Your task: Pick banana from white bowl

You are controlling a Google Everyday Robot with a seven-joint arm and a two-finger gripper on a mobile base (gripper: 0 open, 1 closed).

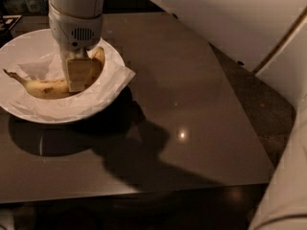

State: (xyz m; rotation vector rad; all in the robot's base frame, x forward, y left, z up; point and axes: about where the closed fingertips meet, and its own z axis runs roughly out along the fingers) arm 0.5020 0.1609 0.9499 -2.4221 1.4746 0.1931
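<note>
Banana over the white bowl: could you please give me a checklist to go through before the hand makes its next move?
1. The banana is held over the white bowl: ok. It is off the paper, with its stem pointing left.
2. The hand is at the banana: ok. It is above the bowl, against the banana's right part.
3. The grip on the banana is secure: cannot tell.
4. The paper is not caught by the hand: cannot tell. The crumpled paper lies below the hand.
5. The bowl stands away from the table's near edge: ok.
</note>
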